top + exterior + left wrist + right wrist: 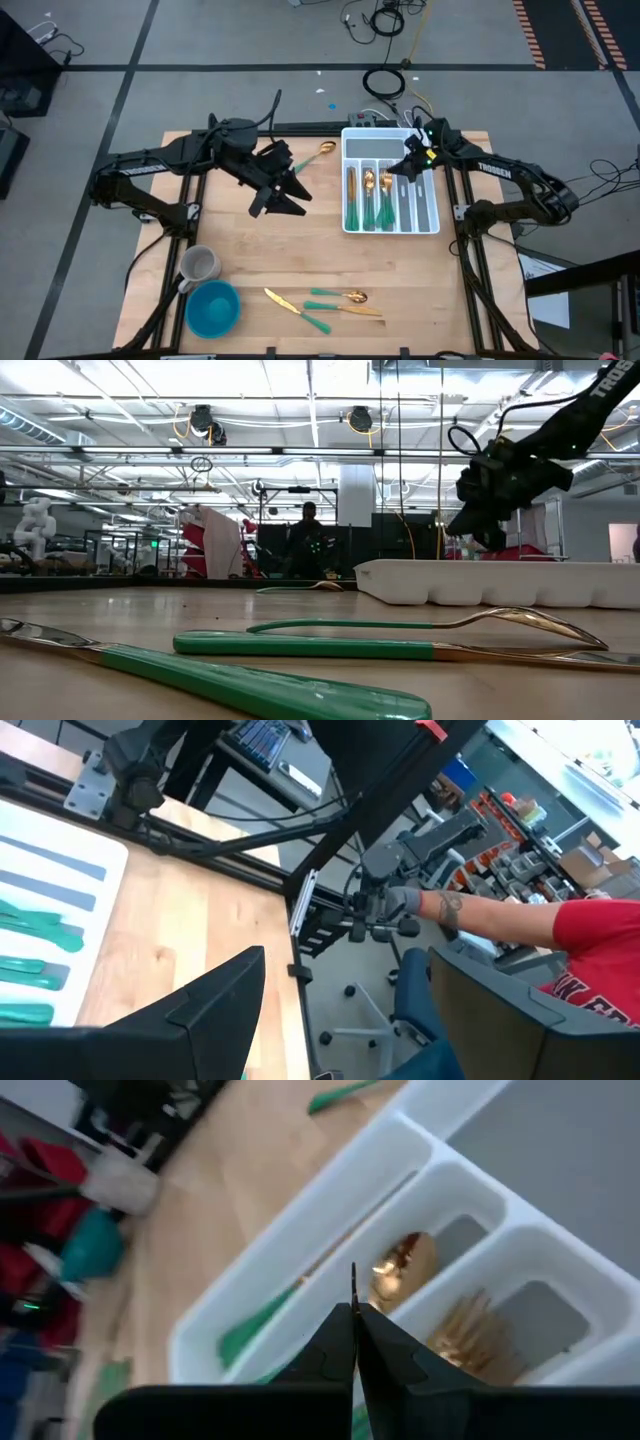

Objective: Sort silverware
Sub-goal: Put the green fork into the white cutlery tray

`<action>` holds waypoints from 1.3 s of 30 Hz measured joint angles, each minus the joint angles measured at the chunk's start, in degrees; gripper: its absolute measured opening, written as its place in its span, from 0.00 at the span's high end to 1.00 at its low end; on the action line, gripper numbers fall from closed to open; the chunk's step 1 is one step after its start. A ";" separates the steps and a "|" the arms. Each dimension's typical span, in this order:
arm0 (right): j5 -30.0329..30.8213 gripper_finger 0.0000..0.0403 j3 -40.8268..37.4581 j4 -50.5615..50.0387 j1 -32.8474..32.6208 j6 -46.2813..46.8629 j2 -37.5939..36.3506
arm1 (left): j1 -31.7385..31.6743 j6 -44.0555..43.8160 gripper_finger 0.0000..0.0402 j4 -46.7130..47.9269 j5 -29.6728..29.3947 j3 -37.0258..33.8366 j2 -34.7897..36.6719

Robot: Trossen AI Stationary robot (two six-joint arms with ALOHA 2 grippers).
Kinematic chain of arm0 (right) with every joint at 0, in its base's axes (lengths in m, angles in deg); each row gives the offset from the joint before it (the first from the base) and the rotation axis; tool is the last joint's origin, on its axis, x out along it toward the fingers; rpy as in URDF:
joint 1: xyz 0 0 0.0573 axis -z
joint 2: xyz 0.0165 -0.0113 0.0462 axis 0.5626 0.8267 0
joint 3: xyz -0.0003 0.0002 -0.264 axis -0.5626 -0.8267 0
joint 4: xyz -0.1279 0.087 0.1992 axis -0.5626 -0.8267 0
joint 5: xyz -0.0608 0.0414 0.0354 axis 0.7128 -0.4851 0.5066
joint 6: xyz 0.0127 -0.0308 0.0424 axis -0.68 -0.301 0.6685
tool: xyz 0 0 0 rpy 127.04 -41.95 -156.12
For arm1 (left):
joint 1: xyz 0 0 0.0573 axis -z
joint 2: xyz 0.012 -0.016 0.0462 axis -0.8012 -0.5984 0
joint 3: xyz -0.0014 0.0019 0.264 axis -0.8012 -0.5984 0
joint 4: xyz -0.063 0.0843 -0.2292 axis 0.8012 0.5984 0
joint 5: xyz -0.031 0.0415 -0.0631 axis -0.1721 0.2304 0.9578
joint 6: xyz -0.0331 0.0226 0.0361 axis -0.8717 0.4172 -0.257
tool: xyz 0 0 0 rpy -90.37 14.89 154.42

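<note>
While the right gripper (412, 166) hangs over the far end of the white compartmented plastic tray (432, 222) with its two dark fingers pressed together and nothing between them, the left gripper (290, 190) is poised above the bare wooden worktop (300, 250) to the tray's left, its fingers spread wide and empty. Several pieces of gold-headed, teal-handled silverware (368, 200) lie lengthwise in the tray's compartments, handles toward the near end; the right wrist view shows a spoon bowl (400, 1265) and fork tines (470, 1335) in neighbouring slots. One teal-handled spoon (312, 155) lies alone on the worktop near the far edge, just behind the left gripper. Near the front edge, well apart from the tray, three more pieces lie close together: a knife (296, 309), a spoon (340, 295) and a second knife (345, 309). A grey mug (198, 266) and a round blue bowl (212, 308) sit at the front left corner, touching or nearly so. Beyond the worktop, the left wrist view catches a person's bare forearm and red sleeve (520, 915).
</note>
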 joint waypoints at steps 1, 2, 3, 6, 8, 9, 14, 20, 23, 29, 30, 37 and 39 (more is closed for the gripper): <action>-1.35 1.00 0.42 0.10 0.27 0.69 0.20 | 0.00 -0.03 0.29 -0.02 -0.01 0.00 0.00; -2.38 1.00 0.95 0.23 0.29 1.31 0.20 | -0.01 -0.09 0.29 -0.01 -0.01 0.00 0.00; -3.36 1.00 1.48 0.20 0.27 1.44 0.13 | -0.02 -0.11 0.29 0.05 -0.01 0.00 0.02; -3.87 1.00 3.26 -3.31 0.92 -0.44 0.06 | -0.02 -0.13 0.29 2.10 0.01 0.00 0.00; -3.17 1.00 4.74 -7.19 2.17 -2.55 0.46 | -0.02 -0.14 0.29 3.49 0.00 0.00 0.02; -2.06 1.00 5.62 -9.23 2.79 -3.79 0.87 | -0.01 -0.15 0.29 4.13 -0.01 0.00 0.02; 2.29 1.00 8.15 -16.85 5.00 -9.74 4.68 | -0.02 -0.11 0.29 4.82 -0.01 0.00 0.02; 3.28 1.00 9.57 -17.10 4.31 -13.18 10.67 | -0.37 -0.08 0.29 4.93 -0.03 0.00 0.02; 3.75 1.00 9.87 -17.03 3.81 -14.83 13.81 | -0.81 0.11 0.29 4.95 -0.03 0.00 0.02; 3.97 1.00 9.87 -14.73 1.80 -15.84 17.98 | -2.04 0.28 0.29 4.95 -0.04 0.00 0.02; 4.02 1.00 9.87 -14.05 1.53 -15.71 18.17 | -2.28 0.28 0.29 4.95 -0.03 0.00 0.02; 6.92 1.00 9.92 -11.11 -0.12 -16.96 18.79 | -3.79 0.28 0.29 4.93 -0.06 0.00 0.02; 8.30 1.00 9.95 -11.12 -0.58 -17.91 18.76 | -4.10 0.28 0.29 4.93 -0.06 0.00 0.01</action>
